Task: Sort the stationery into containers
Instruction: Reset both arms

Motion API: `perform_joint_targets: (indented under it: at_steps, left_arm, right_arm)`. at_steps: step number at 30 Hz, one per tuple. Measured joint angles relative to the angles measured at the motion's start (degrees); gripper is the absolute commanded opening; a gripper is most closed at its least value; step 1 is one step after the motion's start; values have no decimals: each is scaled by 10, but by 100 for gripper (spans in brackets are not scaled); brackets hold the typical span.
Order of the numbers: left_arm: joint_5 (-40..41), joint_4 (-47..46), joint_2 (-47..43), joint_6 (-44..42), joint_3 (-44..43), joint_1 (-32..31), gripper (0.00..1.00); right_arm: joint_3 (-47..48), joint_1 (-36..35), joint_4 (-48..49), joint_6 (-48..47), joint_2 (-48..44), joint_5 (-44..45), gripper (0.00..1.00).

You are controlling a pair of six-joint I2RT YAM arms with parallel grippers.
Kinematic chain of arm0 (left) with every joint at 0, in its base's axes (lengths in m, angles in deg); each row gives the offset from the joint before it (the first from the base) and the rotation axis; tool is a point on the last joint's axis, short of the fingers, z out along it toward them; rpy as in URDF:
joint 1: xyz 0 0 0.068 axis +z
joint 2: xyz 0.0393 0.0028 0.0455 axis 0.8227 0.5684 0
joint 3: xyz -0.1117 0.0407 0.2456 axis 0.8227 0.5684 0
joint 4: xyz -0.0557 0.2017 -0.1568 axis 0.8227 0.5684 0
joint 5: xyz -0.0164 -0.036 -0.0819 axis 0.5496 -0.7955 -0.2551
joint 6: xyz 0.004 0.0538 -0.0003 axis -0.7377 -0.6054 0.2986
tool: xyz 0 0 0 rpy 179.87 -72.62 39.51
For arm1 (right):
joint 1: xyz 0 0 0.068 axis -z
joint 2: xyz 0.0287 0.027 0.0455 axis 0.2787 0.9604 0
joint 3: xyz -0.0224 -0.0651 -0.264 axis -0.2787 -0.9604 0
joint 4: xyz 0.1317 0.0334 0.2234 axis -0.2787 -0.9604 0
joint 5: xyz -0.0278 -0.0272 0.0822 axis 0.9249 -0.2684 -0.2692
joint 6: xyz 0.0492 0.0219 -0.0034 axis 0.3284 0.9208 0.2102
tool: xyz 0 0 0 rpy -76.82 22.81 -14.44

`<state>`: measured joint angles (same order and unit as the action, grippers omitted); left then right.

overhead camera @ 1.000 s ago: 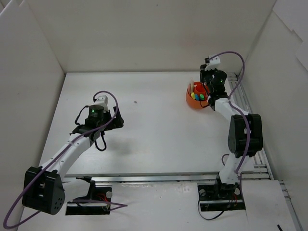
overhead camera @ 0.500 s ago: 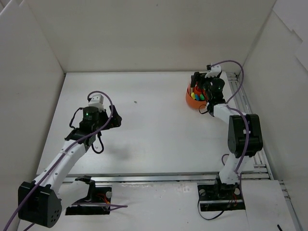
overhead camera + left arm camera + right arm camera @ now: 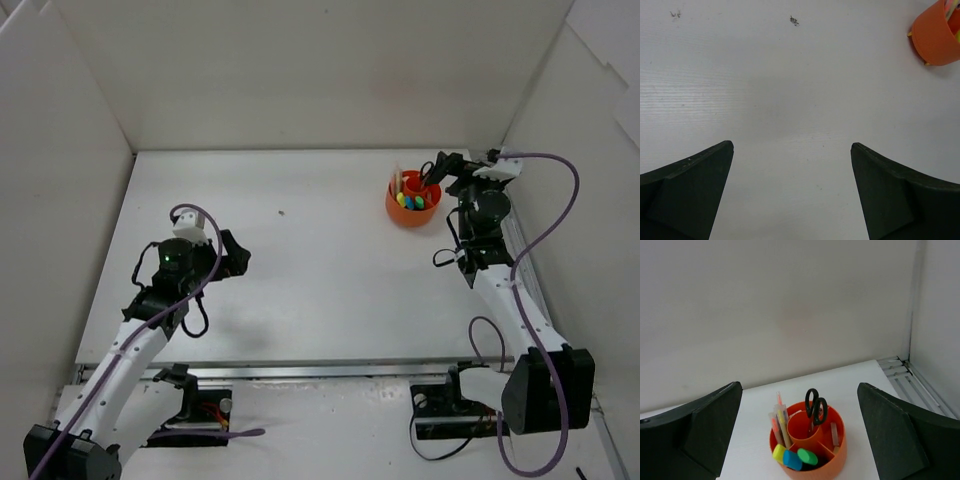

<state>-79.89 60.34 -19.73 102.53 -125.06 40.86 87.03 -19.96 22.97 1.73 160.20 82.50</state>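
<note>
Nearest me, the left gripper hangs well above the white table, fingers spread wide with nothing between them; it points towards the far right, which looks like a waiting pose well apart from the work. Out past it there is only a small dark speck on the table. Far right, close to the back wall, stands the orange cup, and every piece of stationery I can find is inside it. The black-handled scissors sit blades down in the round middle well, presumably so the handles stay reachable; the highlighters stand in the near part of the outer ring, yellow, blue and green ends up; the thin pens lean in the left part, and a pale slim piece on the right is too small to name. The right gripper is backing away from the cup, high up and well clear of it, jaws fully apart and empty; that suits a drop just made, and I'd judge the sorting done or nearly so.
</note>
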Motion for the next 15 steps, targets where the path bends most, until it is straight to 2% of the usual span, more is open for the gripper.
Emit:
perform_joint_targets:
  at_steps: [4, 8, 15]
  left_arm:
    - [-12, 0, -33, 10, 22, -2, 100]
    - [-7, 17, -76, 24, 50, -10, 99]
    - [36, 62, -143, 40, 54, -21, 100]
  right_arm:
    - [14, 0, -188, 45, -109, 40, 98]
    - [38, 0, -368, 90, -160, 63, 98]
    - [-62, 0, -511, 141, -308, 31, 98]
